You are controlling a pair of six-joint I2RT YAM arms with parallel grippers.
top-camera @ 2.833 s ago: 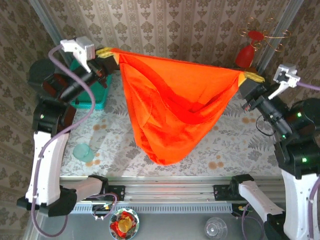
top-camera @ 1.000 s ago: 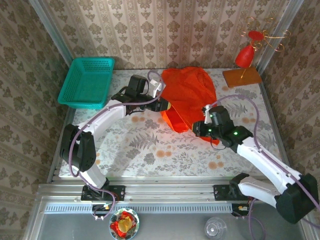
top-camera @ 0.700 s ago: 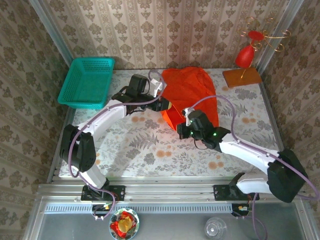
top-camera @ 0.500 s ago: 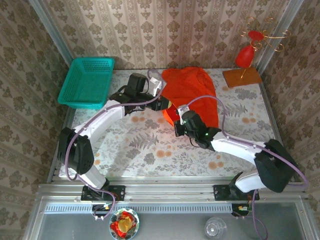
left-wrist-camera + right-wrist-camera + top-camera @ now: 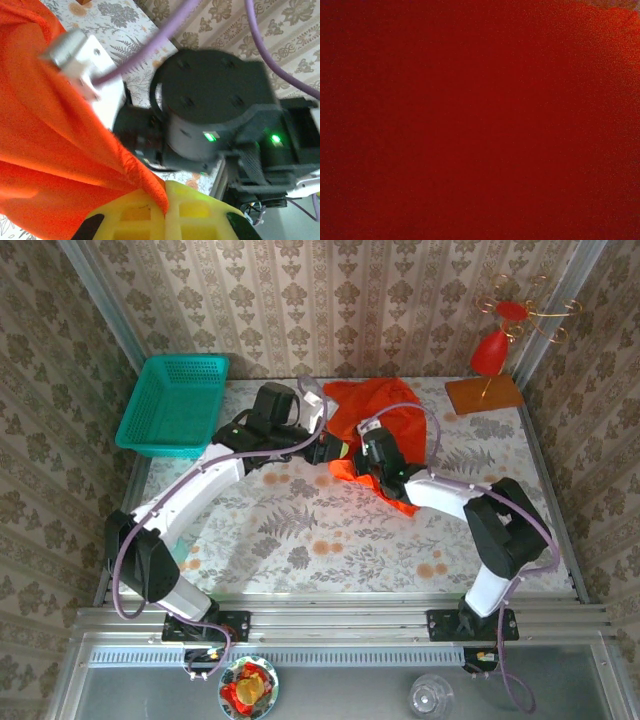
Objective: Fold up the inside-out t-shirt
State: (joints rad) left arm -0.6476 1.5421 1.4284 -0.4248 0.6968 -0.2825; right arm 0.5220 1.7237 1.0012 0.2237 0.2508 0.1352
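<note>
1. Two arms reached to the table's (image 5: pixel 300 530) far middle, where the bunched shirt (image 5: pixel 395 405) lay.
2. Left gripper (image 5: pixel 338 451) pinched the shirt's edge between yellow fingers (image 5: pixel 130 220).
3. Right gripper (image 5: pixel 355 462) was closed, buried in cloth; any grip could not be told.
4. Basket (image 5: pixel 175 405) sat far left and ornament (image 5: pixel 490 350) far right, both apart from the shirt; the table's near half lay mostly bare.

Top view looks down; wrist views (very close) share the t-shirt (image 5: pixel 50 150).
</note>
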